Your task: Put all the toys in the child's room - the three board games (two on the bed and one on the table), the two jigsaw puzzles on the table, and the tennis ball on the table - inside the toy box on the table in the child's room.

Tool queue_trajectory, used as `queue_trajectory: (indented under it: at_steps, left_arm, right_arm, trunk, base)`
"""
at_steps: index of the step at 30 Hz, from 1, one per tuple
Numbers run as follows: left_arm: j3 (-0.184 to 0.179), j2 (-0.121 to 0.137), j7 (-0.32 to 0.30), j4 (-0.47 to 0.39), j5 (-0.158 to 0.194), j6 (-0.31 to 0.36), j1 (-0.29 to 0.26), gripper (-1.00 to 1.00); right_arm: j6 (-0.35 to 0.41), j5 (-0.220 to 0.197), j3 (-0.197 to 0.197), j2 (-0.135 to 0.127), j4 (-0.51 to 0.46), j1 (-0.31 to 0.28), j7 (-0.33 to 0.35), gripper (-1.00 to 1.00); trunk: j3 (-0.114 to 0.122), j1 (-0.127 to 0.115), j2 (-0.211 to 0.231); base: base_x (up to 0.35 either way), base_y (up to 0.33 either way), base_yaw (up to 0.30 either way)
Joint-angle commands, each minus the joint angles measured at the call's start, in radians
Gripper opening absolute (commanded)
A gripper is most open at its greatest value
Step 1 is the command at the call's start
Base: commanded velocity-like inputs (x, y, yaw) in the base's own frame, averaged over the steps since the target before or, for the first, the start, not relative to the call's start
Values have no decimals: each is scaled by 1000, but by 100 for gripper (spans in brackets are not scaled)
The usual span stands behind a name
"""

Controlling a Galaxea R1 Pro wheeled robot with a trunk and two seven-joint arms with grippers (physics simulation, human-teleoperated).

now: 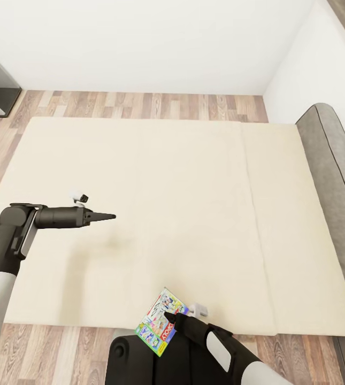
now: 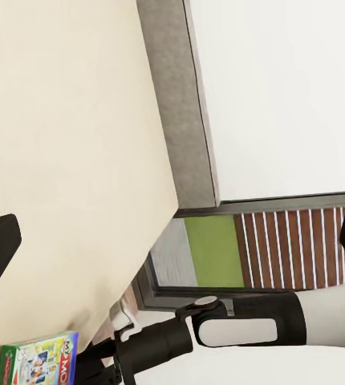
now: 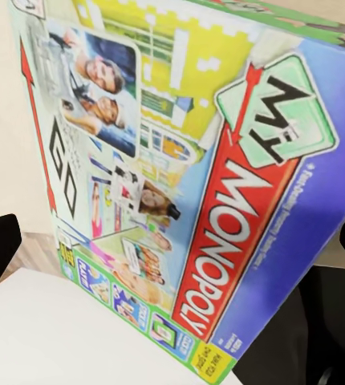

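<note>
With my right gripper (image 1: 168, 319) open over a board game (image 1: 161, 322) at the bed (image 1: 156, 214) edge, left gripper (image 1: 108, 216) wide open, I judge the next move: grasp it and carry it to the toy box.

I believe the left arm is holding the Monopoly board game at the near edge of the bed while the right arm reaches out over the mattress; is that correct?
Not quite: the arms are swapped, and neither is holding the game. In the head view the right gripper is open above the Monopoly board game at the near edge of the bed, and the left gripper reaches out over the mattress with nothing in its jaws.
</note>
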Motion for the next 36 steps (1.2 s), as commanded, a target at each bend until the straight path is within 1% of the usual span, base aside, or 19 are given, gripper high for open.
queue_trajectory:
  at_steps: [1, 11, 18, 36]
  left_arm:
    - [0, 0, -4, 0, 0, 11, 0, 100]
    - [0, 0, -4, 0, 0, 11, 0, 100]
    - [0, 0, -4, 0, 0, 11, 0, 100]
    - [0, 0, -4, 0, 0, 11, 0, 100]
  right_arm:
    - [4, -8, 3, 0, -1, 0, 0, 100]
    - [4, -8, 3, 0, -1, 0, 0, 100]
    - [4, -8, 3, 0, -1, 0, 0, 100]
    - [4, -8, 3, 0, -1, 0, 0, 100]
  trunk:
    - [-1, 1, -1]
    - [-1, 1, -1]
    - [-1, 1, -1]
    - [-1, 1, -1]
  base:
    - [0, 9, 0]
    - [0, 2, 0]
    - [0, 113, 0]
    - [0, 21, 0]
